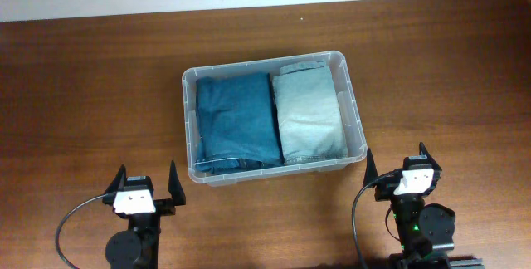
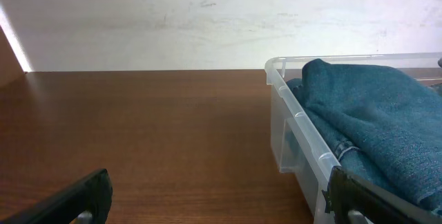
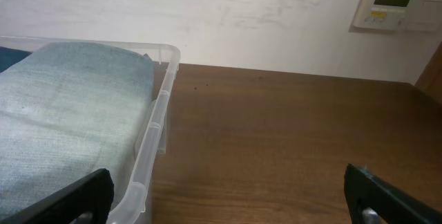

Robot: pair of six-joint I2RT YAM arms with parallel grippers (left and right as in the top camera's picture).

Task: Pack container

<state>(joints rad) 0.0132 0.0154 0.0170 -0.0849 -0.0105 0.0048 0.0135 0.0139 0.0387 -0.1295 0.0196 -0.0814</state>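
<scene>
Nearest to me are my own fingers. My left gripper (image 1: 148, 178) sits at about 7 o'clock from the bin with its fingers spread wide and nothing between them. My right gripper (image 1: 400, 166) sits at about 5 o'clock, equally spread and empty. Both rest low at the table's near edge and apart from the bin, which I judge to be a parked pose that keeps the load clear of my arms.

Just beyond them, mid-table, stands the clear rectangular plastic container with rounded corners (image 1: 185, 119), its long side facing me. Inside, a folded dark blue pair of jeans (image 1: 236, 124) fills the 9 o'clock half and a folded pale blue-grey denim garment (image 1: 307, 115) fills the 3 o'clock half. They lie flat and side by side, touching along the middle, so the two share the floor and neither overhangs the rim. In my wrist views both stacks rise to about rim height. I see nothing loose on the brown wooden table (image 1: 83, 95), so the packing looks done to me.

Farthest, at 12 o'clock, is a white wall (image 2: 207, 23) carrying a pale control panel (image 3: 395, 3).
</scene>
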